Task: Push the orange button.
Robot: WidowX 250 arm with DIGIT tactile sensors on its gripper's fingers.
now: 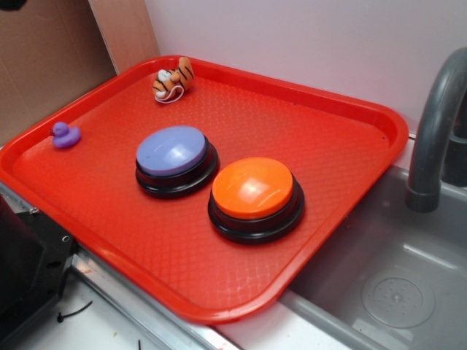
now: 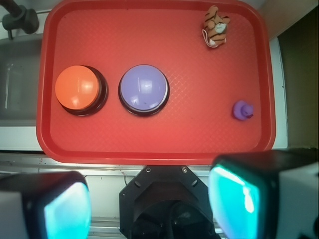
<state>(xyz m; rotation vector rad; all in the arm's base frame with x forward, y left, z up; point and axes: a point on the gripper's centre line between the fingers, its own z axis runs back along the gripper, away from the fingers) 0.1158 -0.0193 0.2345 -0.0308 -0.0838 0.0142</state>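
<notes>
Nothing is looking done yet: the gripper (image 2: 149,204) is hanging high over the near edge of the red tray (image 2: 149,144), its fingers spread wide and holding nothing, well apart from the orange button (image 2: 77,88). That button, a glossy orange dome on a black round base, is sitting at the wrist view's left, just beside the lavender-blue button (image 2: 143,88); reaching and pressing are remaining.

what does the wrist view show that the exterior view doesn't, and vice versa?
Wrist only: the gripper itself, fingers apart, high above the tray's near edge, plus the black mount beneath it.
Exterior only: the sink's round drain, and cardboard behind the tray.
Both: red tray, orange button, lavender-blue button, tiger toy, purple duck, grey faucet. Nothing touches either button.
</notes>
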